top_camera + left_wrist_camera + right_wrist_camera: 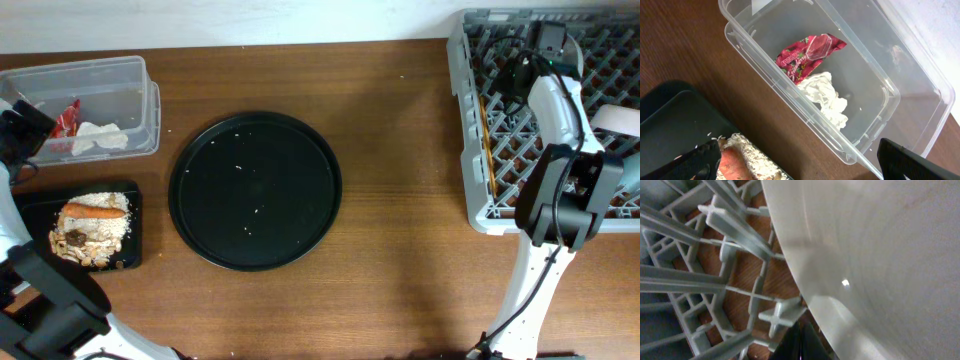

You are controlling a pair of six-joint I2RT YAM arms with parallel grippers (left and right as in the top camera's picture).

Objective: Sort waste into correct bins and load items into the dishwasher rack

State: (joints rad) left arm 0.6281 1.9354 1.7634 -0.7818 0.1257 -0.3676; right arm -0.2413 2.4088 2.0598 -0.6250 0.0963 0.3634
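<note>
Standing among the rack (pixel 730 230) pegs was the white plate (pixel 880 255) | looked hard, slippery, breakable; best held by its rim | right claw (pixel 800 342) was shut beside it | left claw (pixel 802 157) hung wide open, empty, above the tub (pixel 785 100)

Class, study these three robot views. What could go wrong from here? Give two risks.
1. The shut right gripper sits among the rack pegs beside the white plate; pulling out carelessly might snag a peg or tip the plate.
2. Crumbs on the round black tray could go unsorted.

Wrapper (pixel 807 55), tissue (pixel 827 97) in clear tub (pixel 920 90), carrot (pixel 97 211) in black tray (pixel 30 205), plate (pixel 880 255) in rack (pixel 735 280)
</note>
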